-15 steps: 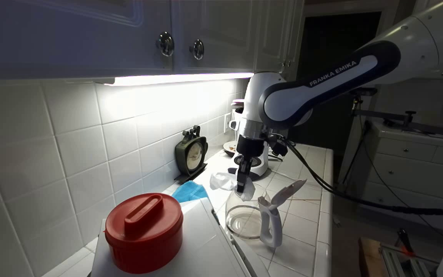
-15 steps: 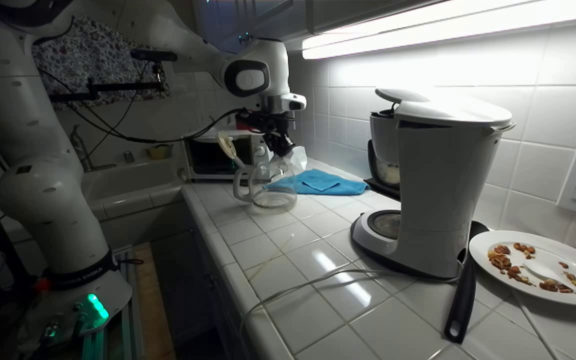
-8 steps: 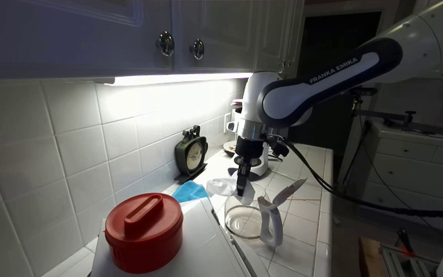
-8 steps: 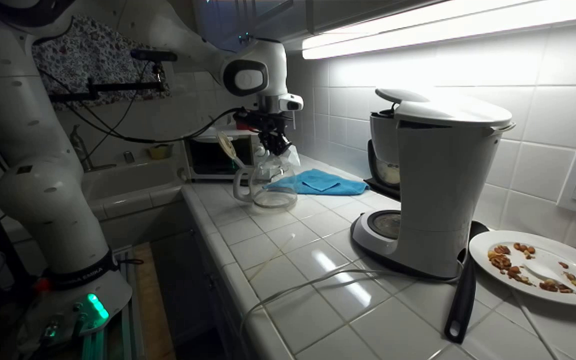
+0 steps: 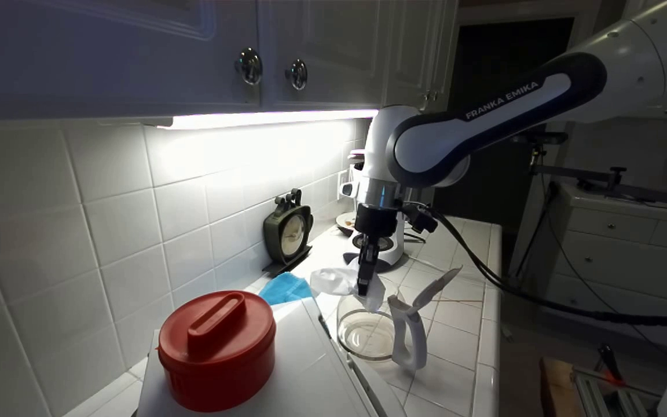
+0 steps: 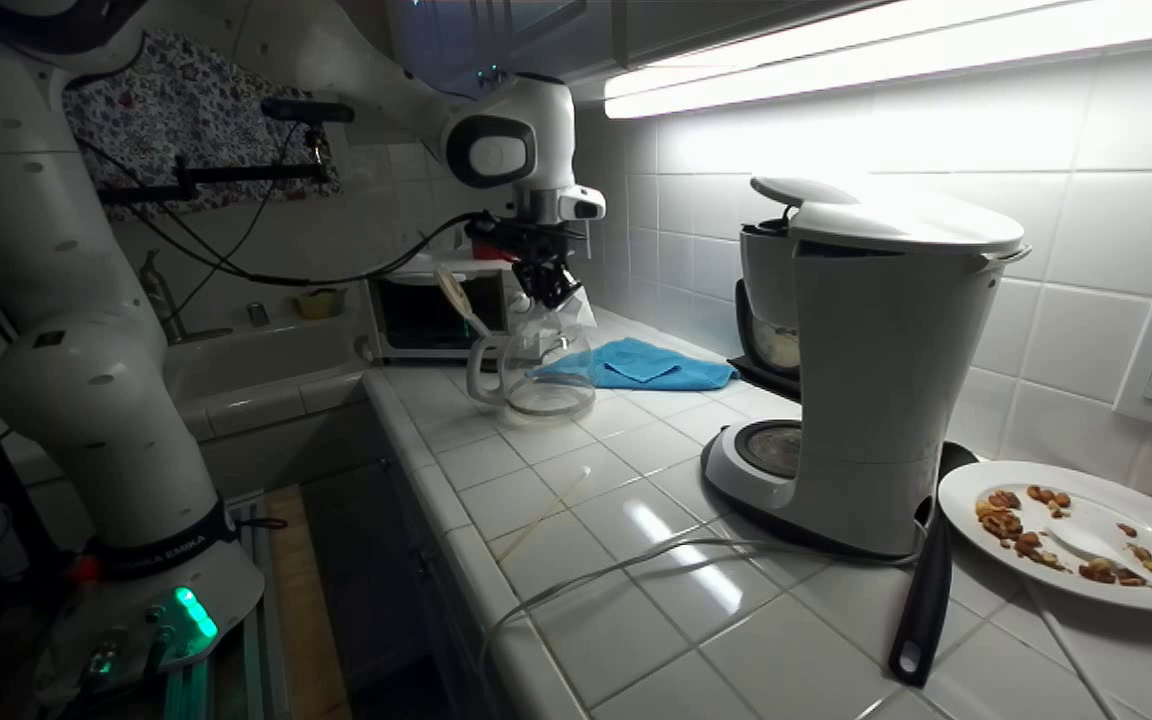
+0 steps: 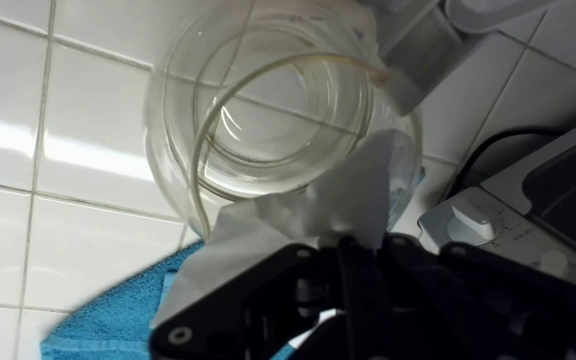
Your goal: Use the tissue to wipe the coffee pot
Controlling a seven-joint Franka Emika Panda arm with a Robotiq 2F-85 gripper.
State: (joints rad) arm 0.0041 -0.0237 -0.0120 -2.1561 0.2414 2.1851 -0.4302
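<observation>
The coffee pot (image 5: 362, 341), a clear glass carafe with a white handle (image 5: 409, 341) and raised lid (image 5: 436, 288), stands upright on the counter. My gripper (image 5: 363, 289) is just over its mouth, pointing down. Its fingers pinch a crumpled white tissue (image 5: 333, 281), which spreads out to both sides. From the wrist view, the tissue (image 7: 328, 195) overlaps the near part of the pot's (image 7: 273, 125) rim, and the gripper (image 7: 360, 245) is shut on it. Whether tissue and glass touch I cannot tell. In an exterior view the tissue (image 6: 581, 310) shows behind the gripper (image 6: 556, 298), above the pot (image 6: 548, 390).
A blue cloth (image 6: 651, 365) lies beside the pot. The white coffee machine (image 6: 896, 390), its cord (image 6: 636, 565) and a plate of food scraps (image 6: 966, 490) share the counter. Close to the pot, a white toaster oven (image 5: 304, 370) bears a red container (image 5: 217, 359). Cabinets (image 5: 322, 52) hang above.
My gripper has moved, with the tissue, a little toward the pot's handle side. The pot appears to have shifted very slightly. The grip on the tissue is unchanged.
</observation>
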